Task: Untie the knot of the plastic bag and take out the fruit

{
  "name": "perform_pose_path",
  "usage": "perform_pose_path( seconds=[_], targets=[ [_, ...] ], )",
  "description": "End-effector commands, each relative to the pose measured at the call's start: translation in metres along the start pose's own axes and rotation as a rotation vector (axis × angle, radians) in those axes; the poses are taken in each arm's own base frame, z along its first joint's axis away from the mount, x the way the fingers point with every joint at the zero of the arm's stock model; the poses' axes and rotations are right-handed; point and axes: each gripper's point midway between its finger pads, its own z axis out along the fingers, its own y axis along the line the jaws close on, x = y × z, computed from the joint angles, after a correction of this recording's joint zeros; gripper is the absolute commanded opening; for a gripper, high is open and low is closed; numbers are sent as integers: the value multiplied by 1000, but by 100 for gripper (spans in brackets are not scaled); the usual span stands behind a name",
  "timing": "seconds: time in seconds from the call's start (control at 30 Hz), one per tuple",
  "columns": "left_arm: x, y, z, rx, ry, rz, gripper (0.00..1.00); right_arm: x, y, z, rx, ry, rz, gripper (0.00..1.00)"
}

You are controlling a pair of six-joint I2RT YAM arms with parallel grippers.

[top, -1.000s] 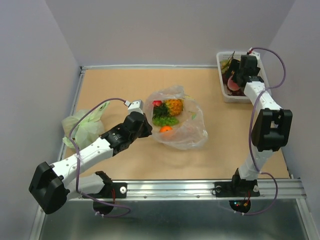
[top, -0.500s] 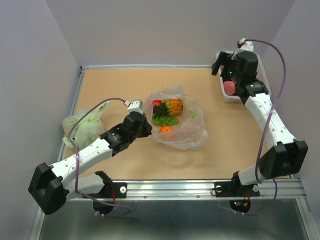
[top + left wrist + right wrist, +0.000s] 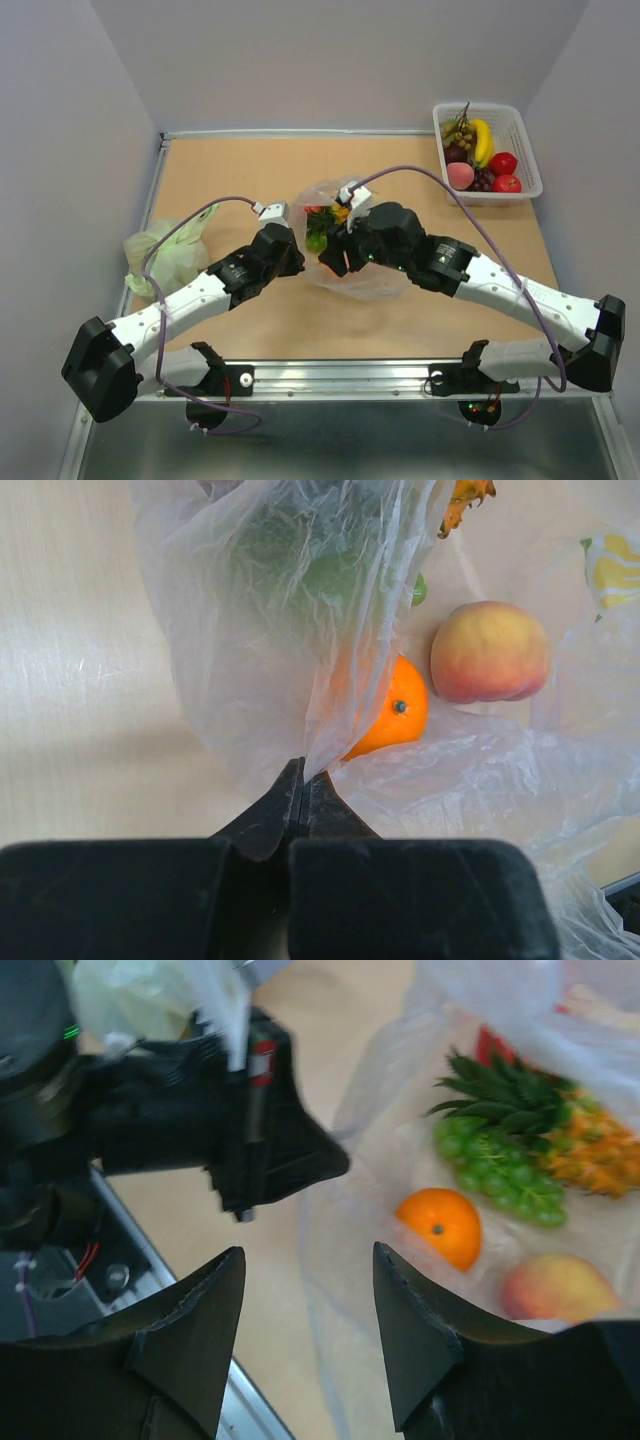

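Clear crinkly film of the plastic bag lies in the middle of the table, between the two arms. The left gripper has its jaws pressed together on a fold of film at the bag's near-left edge. The right gripper hovers over the bag's near-left side, jaws spread and holding nothing. Inside the bag an orange, a peach, a pineapple and green grapes show. A white basket stands at the far right, and a pale green bag lies at the left edge
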Motion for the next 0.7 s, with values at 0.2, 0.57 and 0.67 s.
perform_pose_path(
  seconds=[0.2, 0.57, 0.67],
  targets=[
    [-12, -12, -6, 43, -29, 7, 1, 42, -29, 59, 272, 63, 47, 57],
    [0, -9, -18, 95, -16, 9, 1, 98, -66, 111, 401, 207, 161, 63],
    [4, -7, -19, 101, -9, 11, 1, 128, -68, 116, 399, 279, 171, 78]
  ],
)
